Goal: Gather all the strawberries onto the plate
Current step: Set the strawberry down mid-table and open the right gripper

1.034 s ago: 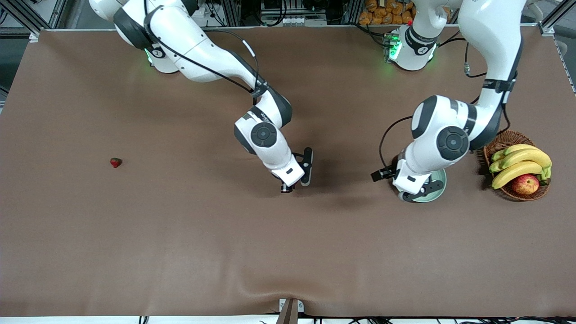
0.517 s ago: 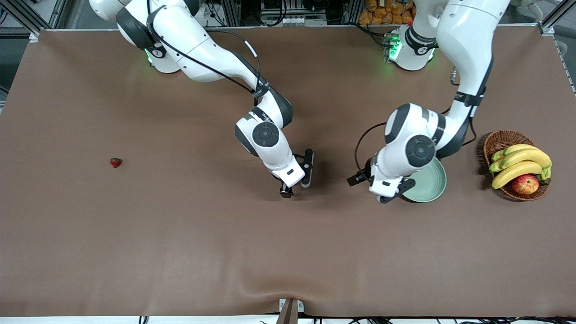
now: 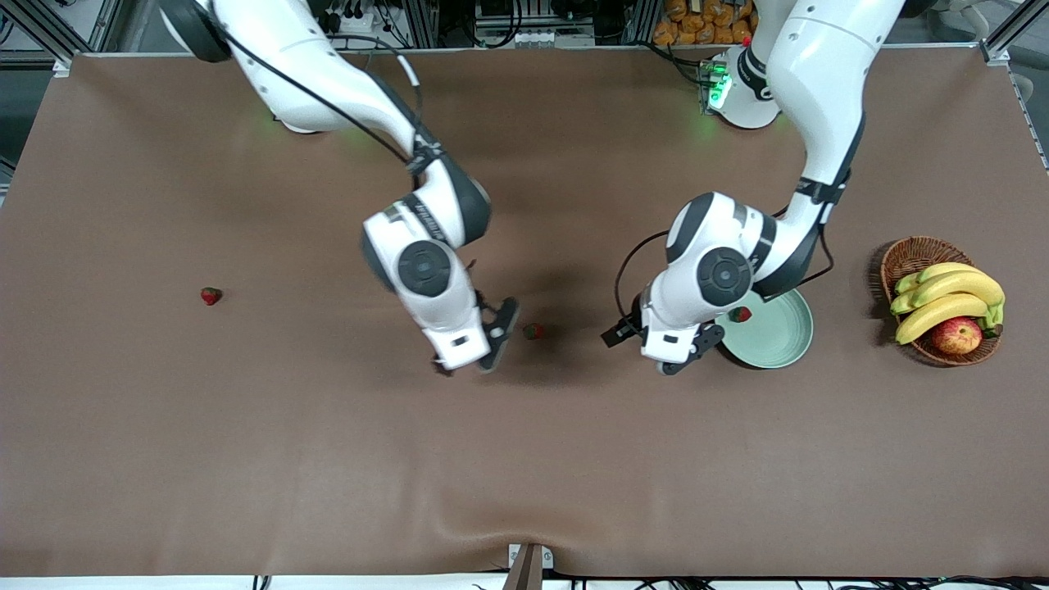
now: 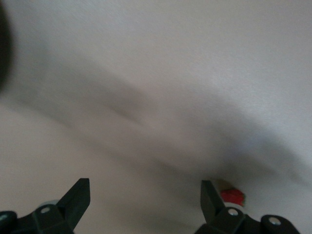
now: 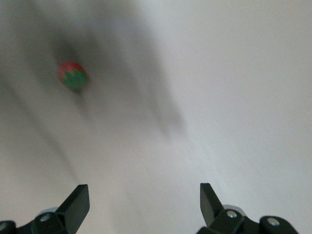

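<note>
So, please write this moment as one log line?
berries: one in plate, two on table | left gripper: open, beside plate | right gripper: open, beside middle berry

front: bright, even, soft shadows | wrist views: washed-out, motion-blurred

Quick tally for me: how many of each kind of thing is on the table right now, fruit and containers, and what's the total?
Strawberries: 3, one on the plate, one on the table between the grippers, one toward the right arm's end
Plate: 1
Wicker basket: 1
Bananas: 1 bunch; I can't count the fruits in it
Apple: 1
Total: 7
</note>
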Controlling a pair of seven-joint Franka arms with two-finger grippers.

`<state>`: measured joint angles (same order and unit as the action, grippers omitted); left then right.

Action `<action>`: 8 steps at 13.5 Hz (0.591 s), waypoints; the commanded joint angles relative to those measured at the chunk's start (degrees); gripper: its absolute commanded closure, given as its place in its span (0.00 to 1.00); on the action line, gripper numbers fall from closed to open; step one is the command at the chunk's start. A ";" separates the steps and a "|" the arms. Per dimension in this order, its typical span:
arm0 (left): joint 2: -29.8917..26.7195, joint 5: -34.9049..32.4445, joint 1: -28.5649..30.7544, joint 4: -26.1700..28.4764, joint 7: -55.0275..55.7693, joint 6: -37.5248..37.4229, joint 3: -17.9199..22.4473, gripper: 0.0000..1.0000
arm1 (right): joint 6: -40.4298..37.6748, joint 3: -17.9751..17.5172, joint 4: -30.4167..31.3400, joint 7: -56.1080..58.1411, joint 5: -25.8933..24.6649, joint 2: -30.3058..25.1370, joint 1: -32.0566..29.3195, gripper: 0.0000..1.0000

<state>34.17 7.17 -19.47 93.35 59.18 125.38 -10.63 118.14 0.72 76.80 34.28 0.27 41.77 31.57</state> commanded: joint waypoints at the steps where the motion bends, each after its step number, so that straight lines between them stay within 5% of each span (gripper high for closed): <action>1: 4.84 0.56 -1.88 -6.15 3.74 0.74 0.26 0.00 | -0.01 0.24 7.99 -2.90 0.00 -6.07 -5.53 0.00; 8: 14.06 0.30 -11.18 -11.34 9.97 16.90 2.88 0.00 | 0.16 1.21 24.69 -6.60 -0.09 -16.10 -22.31 0.00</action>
<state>45.20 7.17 -27.01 85.75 66.76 140.09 -9.92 117.31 2.78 93.86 29.32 0.27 30.37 13.93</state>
